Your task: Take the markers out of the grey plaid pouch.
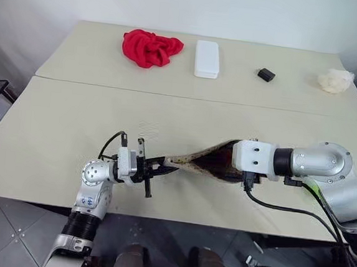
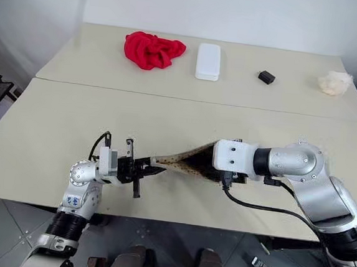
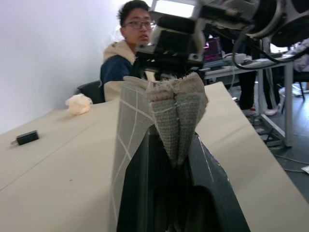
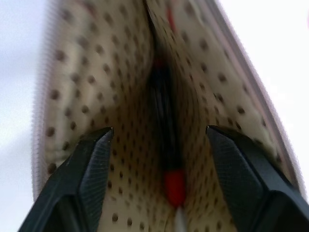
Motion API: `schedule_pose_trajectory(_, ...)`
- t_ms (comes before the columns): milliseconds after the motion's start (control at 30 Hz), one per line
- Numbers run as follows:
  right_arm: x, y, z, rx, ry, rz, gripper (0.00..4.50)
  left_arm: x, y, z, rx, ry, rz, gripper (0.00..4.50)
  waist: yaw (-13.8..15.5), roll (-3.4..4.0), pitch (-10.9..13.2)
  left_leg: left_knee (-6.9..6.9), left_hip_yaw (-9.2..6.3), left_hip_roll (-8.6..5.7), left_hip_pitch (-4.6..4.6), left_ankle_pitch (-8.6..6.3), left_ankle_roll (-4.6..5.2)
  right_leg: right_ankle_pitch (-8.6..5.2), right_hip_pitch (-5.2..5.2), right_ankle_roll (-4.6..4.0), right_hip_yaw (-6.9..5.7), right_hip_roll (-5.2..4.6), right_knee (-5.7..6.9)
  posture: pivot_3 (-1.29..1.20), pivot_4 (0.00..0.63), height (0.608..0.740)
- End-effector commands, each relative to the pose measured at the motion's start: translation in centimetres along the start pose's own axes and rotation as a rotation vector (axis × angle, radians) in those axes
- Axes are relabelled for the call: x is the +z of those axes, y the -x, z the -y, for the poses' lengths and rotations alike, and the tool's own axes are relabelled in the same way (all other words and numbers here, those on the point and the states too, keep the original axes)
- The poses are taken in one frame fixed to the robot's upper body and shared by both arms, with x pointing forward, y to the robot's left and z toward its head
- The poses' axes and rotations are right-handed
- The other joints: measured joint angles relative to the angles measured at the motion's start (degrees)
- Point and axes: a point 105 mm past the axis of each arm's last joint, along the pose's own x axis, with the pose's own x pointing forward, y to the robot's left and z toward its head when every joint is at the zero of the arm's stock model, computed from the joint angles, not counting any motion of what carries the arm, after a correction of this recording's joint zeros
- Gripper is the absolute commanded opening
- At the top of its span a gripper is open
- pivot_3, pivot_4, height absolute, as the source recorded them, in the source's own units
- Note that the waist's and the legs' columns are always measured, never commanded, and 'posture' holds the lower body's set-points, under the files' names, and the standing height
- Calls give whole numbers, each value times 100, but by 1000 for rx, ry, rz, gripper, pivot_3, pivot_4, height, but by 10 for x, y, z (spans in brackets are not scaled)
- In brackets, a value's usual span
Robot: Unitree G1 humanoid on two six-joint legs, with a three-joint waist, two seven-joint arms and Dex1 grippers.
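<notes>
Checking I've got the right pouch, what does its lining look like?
The pouch lining is cream with small brown dots, clearest in the right wrist view.

Head stereo overhead; wrist cameras close-up.

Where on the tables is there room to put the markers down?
The near table is bare left of the grey plaid pouch, and behind it. The far table's back is crowded: red cloth, white case, black block, white lump.

A crumpled red cloth (image 1: 151,48), a white hard rectangular case (image 1: 207,58), a small black block (image 1: 266,74) and a cream fluffy wad (image 1: 335,80) lie on the beige bench (image 1: 60,129), well beyond both end effectors.
</notes>
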Motion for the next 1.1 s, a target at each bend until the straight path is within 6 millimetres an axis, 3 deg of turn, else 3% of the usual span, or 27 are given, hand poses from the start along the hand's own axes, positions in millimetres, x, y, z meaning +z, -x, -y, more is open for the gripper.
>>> schedule_pose_trajectory(33,4,-3,8,-74,23,-38,3245,9,-5,3,-13,-38,27,0,-3,0,0,0,0,0,0,0,0,0,0,0,0,0,1,0,150,740)
schedule_pose_trajectory(400,8,-42,4,-13,102,-166,3245,13,-10,-6,26,53,73,0,-8,1,-1,2,0,0,0,0,0,0,-1,0,0,0,5,0,150,740)
schedule_pose_trajectory(500,22,-49,14,-24,106,-141,3245,15,-11,-10,32,159,99,0,-18,1,-1,2,0,0,0,0,0,0,-1,0,1,0,4,0,150,740)
schedule_pose_trajectory(633,16,-37,20,-5,138,-183,3245,17,-4,-5,-31,299,88,0,-11,1,0,-1,-2,1,0,0,-1,0,-2,0,-1,1,5,0,150,740)
schedule_pose_trajectory(767,10,-17,15,114,94,-209,3245,20,3,2,-119,443,76,0,-18,1,0,-1,-1,-1,-2,-1,1,0,-1,0,-1,-1,-1,0,150,740)
schedule_pose_trajectory(1033,18,-2,28,171,41,-200,3245,27,-3,-9,-144,526,103,0,-20,1,0,0,-1,0,-1,0,0,0,-2,-1,1,1,5,0,150,740)
schedule_pose_trajectory(1100,20,-3,21,260,-35,-185,3245,24,-3,-11,-140,520,87,0,-17,1,0,-1,-1,0,-1,0,0,0,-2,-1,1,1,3,0,150,740)
